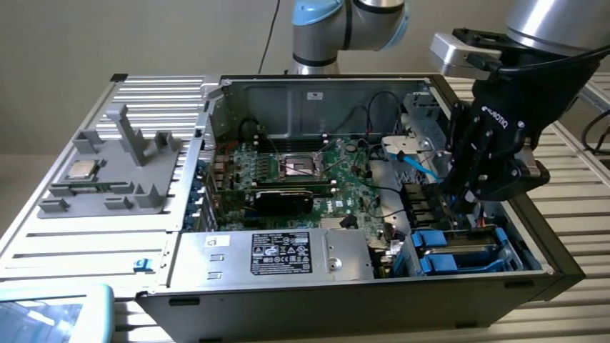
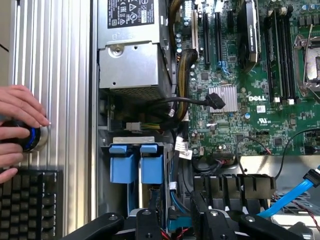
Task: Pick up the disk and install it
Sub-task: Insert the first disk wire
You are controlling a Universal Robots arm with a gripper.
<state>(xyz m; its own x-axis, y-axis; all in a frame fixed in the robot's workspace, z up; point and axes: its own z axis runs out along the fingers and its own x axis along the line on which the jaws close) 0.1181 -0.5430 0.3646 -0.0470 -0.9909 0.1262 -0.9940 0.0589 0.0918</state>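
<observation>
The disk (image 1: 469, 246), silver-grey in a bright blue carrier frame, lies in the drive bay at the near corner of the open computer case (image 1: 533, 236), on the exterior view's right. In the wrist view two blue carrier ends (image 2: 135, 165) sit side by side in that bay. My gripper (image 1: 461, 212) hangs just above the bay, over its inner edge. Its black links (image 2: 177, 225) frame a small blue piece whose identity I cannot make out. Whether anything is held is hidden.
A silver power supply box with a black label (image 1: 276, 254) sits beside the bay. The green motherboard (image 1: 305, 171) and a blue cable (image 1: 419, 168) lie behind it. A grey fixture with a CPU chip (image 1: 81, 170) stands on the exterior view's left. A person's hand (image 2: 20, 107) rests on a round knob above a keyboard (image 2: 30, 205).
</observation>
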